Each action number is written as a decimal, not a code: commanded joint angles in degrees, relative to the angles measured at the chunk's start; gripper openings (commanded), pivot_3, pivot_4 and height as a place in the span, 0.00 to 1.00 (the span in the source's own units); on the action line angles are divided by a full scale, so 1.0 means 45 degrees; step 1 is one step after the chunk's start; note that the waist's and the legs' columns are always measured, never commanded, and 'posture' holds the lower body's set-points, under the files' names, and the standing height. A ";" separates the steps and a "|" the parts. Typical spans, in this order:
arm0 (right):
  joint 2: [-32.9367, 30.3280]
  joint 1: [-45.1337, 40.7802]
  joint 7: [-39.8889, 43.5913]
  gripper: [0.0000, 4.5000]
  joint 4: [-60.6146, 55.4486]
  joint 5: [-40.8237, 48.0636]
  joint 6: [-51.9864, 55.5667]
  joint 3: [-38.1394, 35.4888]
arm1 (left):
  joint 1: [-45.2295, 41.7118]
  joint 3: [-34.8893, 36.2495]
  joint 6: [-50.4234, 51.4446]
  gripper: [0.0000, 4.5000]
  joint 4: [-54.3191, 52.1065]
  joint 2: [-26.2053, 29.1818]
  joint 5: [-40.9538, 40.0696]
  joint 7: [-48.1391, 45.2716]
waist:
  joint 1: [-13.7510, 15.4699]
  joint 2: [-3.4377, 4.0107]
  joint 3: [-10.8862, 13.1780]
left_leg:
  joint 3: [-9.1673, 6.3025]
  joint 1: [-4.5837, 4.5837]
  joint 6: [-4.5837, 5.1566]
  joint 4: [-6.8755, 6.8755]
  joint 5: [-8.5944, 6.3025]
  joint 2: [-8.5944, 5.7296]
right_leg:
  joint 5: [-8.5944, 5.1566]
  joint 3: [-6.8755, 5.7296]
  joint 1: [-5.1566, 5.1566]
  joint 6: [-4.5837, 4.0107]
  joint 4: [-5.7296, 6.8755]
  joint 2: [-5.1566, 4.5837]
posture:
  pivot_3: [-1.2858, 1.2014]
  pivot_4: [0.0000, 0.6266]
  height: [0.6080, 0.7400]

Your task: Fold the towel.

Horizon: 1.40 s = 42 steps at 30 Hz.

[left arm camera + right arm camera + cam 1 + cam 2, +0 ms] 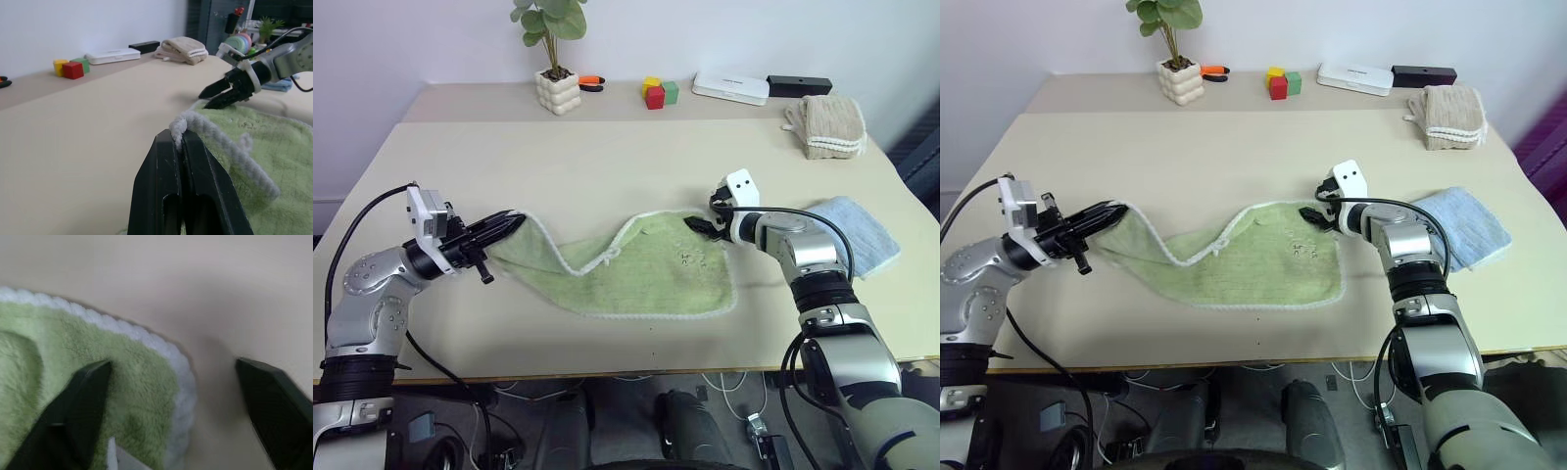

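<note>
head view: left gripper (512,221) reaches level, pinched on the towel (636,274) corner well above the table (607,157); blue towel (862,230) just beside the right arm. right wrist view: right gripper (171,396) jaws apart, straddling the towel's corner, holding nothing.

The towel (646,274) is green terry cloth, fuzzy and looped, with a thicker white stitched edging; the table (607,157) is smooth, matt beige, with a laminate look; the fingers (166,196) of the left gripper (514,221) are black plastic with a slight sheen, and those of the right gripper (700,224) look the same; the arms have brushed silvery metal shells and white plastic camera housings; the blue towel (857,230) and beige towel (830,125) are soft cloth, the beige one ribbed; the pot (557,91) is glossy, bumpy white ceramic; the blocks (658,93) are matt.
</note>
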 commanded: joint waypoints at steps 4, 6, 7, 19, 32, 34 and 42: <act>0.0036 -0.0221 0.0237 0.16 0.0681 -0.0356 0.0093 0.0195 | -0.0149 0.0388 0.0127 0.00 -0.0425 -0.0168 0.0215 0.0063 | 0.0001 -0.0005 -0.0007 | -0.0001 0.0004 0.0000 0.0000 0.0000 0.0000 | 0.0000 0.0000 0.0004 0.0000 0.0001 0.0002 | 0.52 0.24 1.00; 0.0045 -0.0208 0.0439 0.01 0.0358 -0.0227 0.0141 0.0177 | -0.0160 0.0373 0.0215 0.00 -0.0336 -0.0210 0.0323 0.0142 | 0.0018 -0.0013 -0.0012 | -0.0002 0.0004 0.0000 0.0003 0.0000 0.0000 | 0.0000 0.0000 0.0008 0.0000 0.0001 0.0001 | 0.52 0.24 1.00; 0.0033 -0.0191 0.0503 0.01 0.0218 -0.0208 0.0130 0.0182 | -0.0162 0.0343 0.0247 0.00 -0.0321 -0.0232 0.0389 0.0200 | 0.0022 -0.0014 -0.0012 | -0.0002 0.0004 0.0000 0.0004 0.0000 0.0000 | 0.0000 -0.0001 0.0010 0.0000 0.0001 0.0000 | 0.52 0.24 1.00; -0.1841 0.1568 0.1305 0.01 -0.3995 0.0968 -0.0158 -0.1592 | -0.0693 0.0617 0.2352 0.00 0.0918 -0.0141 0.0702 0.1594 | 0.0059 -0.0003 -0.0005 | -0.0004 -0.0005 0.0000 0.0000 0.0000 -0.0004 | 0.0000 -0.0001 0.0000 0.0001 -0.0002 -0.0004 | 0.52 0.24 1.00; -0.0731 -0.0113 0.0204 0.01 -0.2181 0.0528 -0.2206 -0.1542 | -0.6350 -0.0328 -0.1632 0.00 0.7949 -0.1677 0.4075 0.3260 | 0.0066 -0.0008 -0.0003 | -0.0012 -0.0007 -0.0004 0.0006 0.0003 -0.0009 | 0.0002 -0.0004 -0.0001 0.0004 0.0000 0.0010 | 0.52 0.24 1.00; -0.0477 -0.1153 -0.0161 0.01 -0.0770 0.0233 -0.3280 -0.1519 | -0.7848 -0.0342 -0.2502 0.00 0.9856 -0.1736 0.4603 0.3676 | 0.0045 -0.0013 0.0001 | -0.0012 -0.0012 -0.0006 0.0009 0.0005 -0.0011 | 0.0003 -0.0003 -0.0004 0.0006 0.0000 0.0010 | 0.52 0.24 1.00; -0.1187 -0.5087 -0.1753 0.01 0.3658 -0.0151 -0.8212 -0.2428 | -1.2360 -0.0524 -0.6092 0.00 1.4076 -0.0375 0.6722 0.4604 | 0.0001 -0.0008 0.0009 | -0.0003 -0.0047 -0.0008 -0.0051 0.0005 -0.0013 | 0.0001 -0.0003 -0.0054 0.0009 -0.0044 0.0004 | 0.52 0.24 1.00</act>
